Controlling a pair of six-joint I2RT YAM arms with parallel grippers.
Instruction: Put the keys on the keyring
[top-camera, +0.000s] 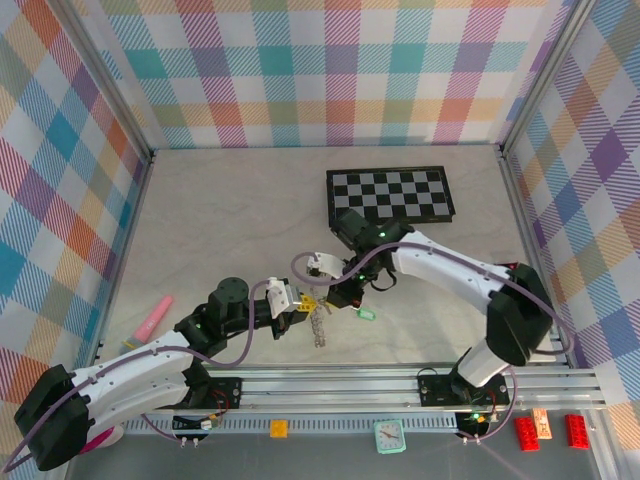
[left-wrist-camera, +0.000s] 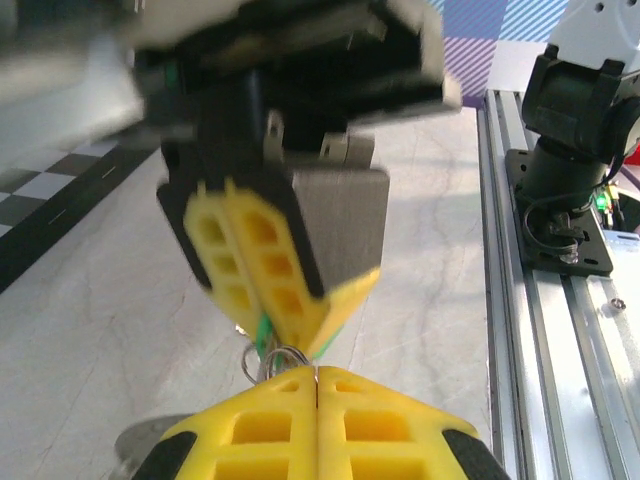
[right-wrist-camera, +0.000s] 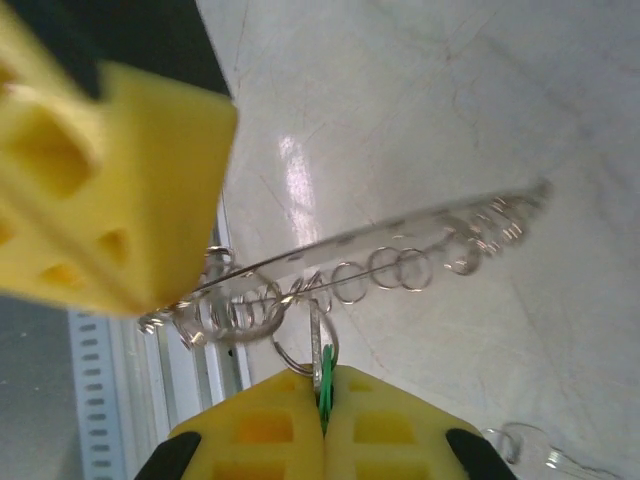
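The left tool (left-wrist-camera: 316, 378) clamps the keyring (right-wrist-camera: 400, 230) by its rim to steady it while the right tool (right-wrist-camera: 322, 388), grasping one green-headed key (right-wrist-camera: 326, 365), presents it for threading.

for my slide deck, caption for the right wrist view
Right fingers pinch a green key beneath the beaded keyring that the left fingers hold up

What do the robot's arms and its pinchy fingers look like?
The left arm and right arm have smooth white shells with chunky black joints. A purple-grey cable loops along each one. The left gripper and right gripper have bright yellow fingers with square holes, like waffles, and black corners.
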